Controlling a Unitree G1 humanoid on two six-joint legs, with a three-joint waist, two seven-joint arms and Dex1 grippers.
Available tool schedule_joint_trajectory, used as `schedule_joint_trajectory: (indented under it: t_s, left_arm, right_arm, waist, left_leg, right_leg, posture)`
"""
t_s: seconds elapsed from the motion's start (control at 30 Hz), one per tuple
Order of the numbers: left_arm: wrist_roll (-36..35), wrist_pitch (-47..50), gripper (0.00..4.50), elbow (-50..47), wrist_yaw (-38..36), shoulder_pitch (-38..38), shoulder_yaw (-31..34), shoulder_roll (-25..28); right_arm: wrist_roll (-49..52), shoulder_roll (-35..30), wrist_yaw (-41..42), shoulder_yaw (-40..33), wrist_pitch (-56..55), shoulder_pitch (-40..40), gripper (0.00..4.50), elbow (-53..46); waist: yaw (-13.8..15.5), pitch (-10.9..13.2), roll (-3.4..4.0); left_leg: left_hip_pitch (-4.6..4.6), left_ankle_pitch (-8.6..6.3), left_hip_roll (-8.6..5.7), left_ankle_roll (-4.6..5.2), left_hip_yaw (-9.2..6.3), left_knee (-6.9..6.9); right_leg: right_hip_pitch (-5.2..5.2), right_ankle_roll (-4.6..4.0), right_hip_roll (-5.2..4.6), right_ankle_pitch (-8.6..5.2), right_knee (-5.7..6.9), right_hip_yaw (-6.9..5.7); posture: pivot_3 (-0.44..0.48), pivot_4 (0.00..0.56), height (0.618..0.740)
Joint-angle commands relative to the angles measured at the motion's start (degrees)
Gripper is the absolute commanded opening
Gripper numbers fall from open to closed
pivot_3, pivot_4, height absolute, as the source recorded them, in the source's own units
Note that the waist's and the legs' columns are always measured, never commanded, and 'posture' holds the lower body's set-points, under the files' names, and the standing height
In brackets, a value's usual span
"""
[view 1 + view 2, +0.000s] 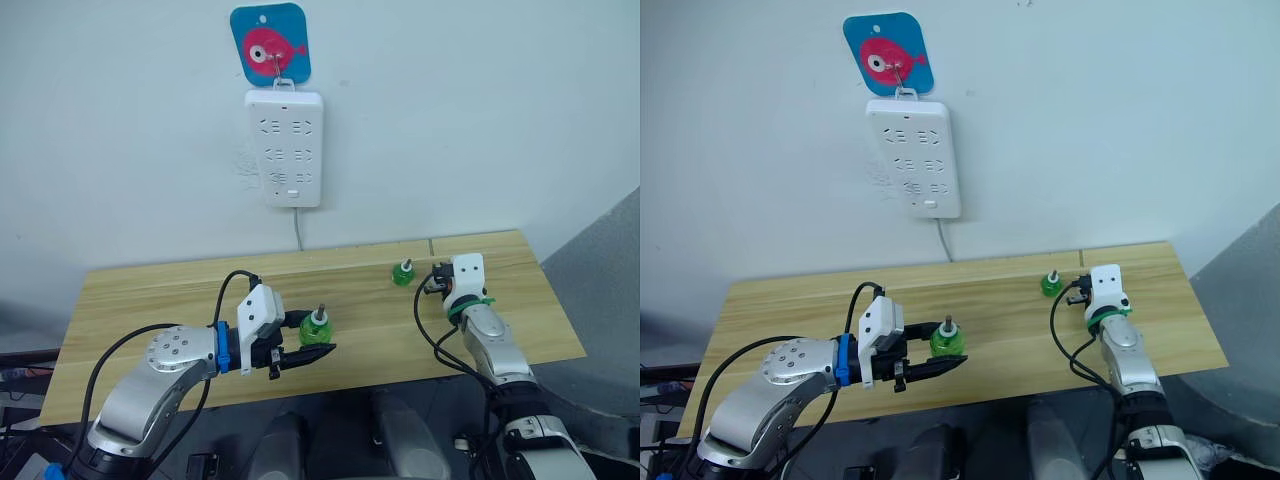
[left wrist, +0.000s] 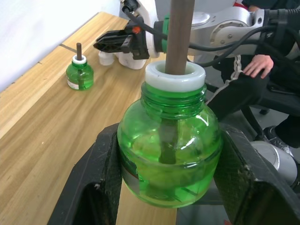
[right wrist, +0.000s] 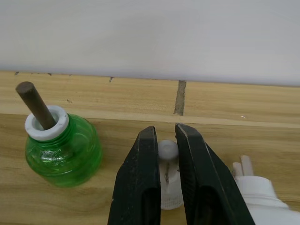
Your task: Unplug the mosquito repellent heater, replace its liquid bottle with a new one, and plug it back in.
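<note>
A green bottle (image 2: 169, 150) with a wick is being clamped between the left gripper (image 1: 300, 352) fingers, above the table (image 1: 150, 300). A small white cap (image 3: 168, 151) is being pinched by the right gripper (image 3: 165, 154), with a second green bottle (image 3: 61, 147) standing just beside it.

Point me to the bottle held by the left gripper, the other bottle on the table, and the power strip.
held bottle (image 2: 168, 154): left wrist view, green body.
other bottle (image 3: 63, 150): right wrist view, green body.
power strip (image 1: 284, 148): left eye view, front face.

Two green wick bottles: one (image 1: 316, 328) gripped upright, another (image 1: 403, 272) standing beside the white heater (image 3: 262, 201).
</note>
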Motion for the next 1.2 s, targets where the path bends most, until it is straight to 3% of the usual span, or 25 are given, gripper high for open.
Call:
schedule_joint_trajectory:
  t_s: [0.03,0.23,0.37,0.53,0.67,0.83,1.0,1.2]
  left_arm:
    - [-1.11,0.12,2.30,-3.00,0.30,-0.15,0.72,0.53]
    - [-0.77,-0.39,2.30,-2.31,0.50,-0.35,0.31,0.21]
    - [0.06,-1.91,2.30,-0.11,0.46,-1.19,-0.28,-0.81]
    - [1.34,-4.54,2.30,3.63,-0.01,-3.40,-1.58,-2.48]
    - [1.96,-6.83,2.30,6.31,-1.27,-5.63,-2.56,-3.64]
    - [1.89,-9.53,2.30,9.76,-5.80,-11.20,-4.44,-4.46]
    - [1.66,-11.17,2.30,12.12,-8.94,-17.05,-5.81,-6.26]
    - [1.41,-11.10,2.30,12.63,-9.36,-19.26,-5.85,-7.94]
  right_arm:
    - [-0.35,0.47,-0.06,-1.48,-3.16,-1.40,0.55,1.83]
    - [0.49,0.67,0.21,-2.51,-3.84,-0.39,2.62,-0.49]
    - [2.52,-0.52,1.78,-4.02,-0.09,3.58,4.05,-12.58]
    - [8.03,-6.27,9.24,-4.04,11.31,11.97,4.10,-34.06]
    - [16.63,-15.80,18.85,-2.15,24.69,16.67,4.10,-52.86]
    - [31.69,-27.99,29.37,0.83,41.16,10.30,4.10,-68.23]
    - [39.61,-27.83,30.27,4.29,49.07,-1.45,4.10,-68.63]
    - [39.16,-25.76,30.87,7.15,50.40,-6.41,4.10,-65.84]
  waist:
    - [0.00,0.12,-0.01]
    - [0.03,0.16,-0.01]
    - [0.07,0.16,-0.01]
    - [0.22,0.15,0.01]
    - [0.26,0.15,-0.01]
    - [-0.36,0.12,-0.04]
    - [-0.32,0.04,-0.17]
    - [-0.25,0.00,-0.17]
  left_leg:
    - [0.00,0.00,0.00,0.00,0.00,-0.02]
    - [0.01,0.00,0.00,-0.01,0.02,-0.23]
    - [0.02,0.00,0.00,-0.01,-0.02,-0.44]
    - [-0.04,-0.01,-0.05,-0.04,-0.08,-0.52]
    - [-0.06,-0.01,-0.11,-0.04,-0.10,-0.52]
    - [-0.02,0.00,-0.09,-0.05,-0.02,-0.48]
    - [-0.01,0.03,-0.07,-0.07,-0.12,-0.44]
    - [-0.31,0.00,-0.06,-0.02,-0.15,-0.45]
  right_leg:
    - [0.00,0.00,0.00,0.00,0.00,0.00]
    - [-0.01,0.00,-0.01,0.00,-0.18,0.02]
    - [-0.05,0.01,-0.03,0.00,-0.24,0.01]
    - [-0.10,0.07,-0.08,-0.03,-0.25,0.01]
    - [-0.09,0.21,-0.16,-0.11,-0.28,-0.01]
    - [-0.07,0.44,-0.08,-0.23,-0.28,0.04]
    - [0.01,0.49,0.28,-0.19,-0.30,-0.03]
    - [-0.03,0.31,-0.05,0.07,-0.80,-0.08]
  posture:
    - [-0.118,0.288,0.730]
    - [-0.124,0.283,0.730]
    - [-0.141,0.269,0.730]
    - [-0.164,0.255,0.730]
    - [-0.179,0.244,0.730]
    - [-0.202,0.220,0.730]
    - [-0.207,0.205,0.730]
    - [-0.200,0.196,0.730]
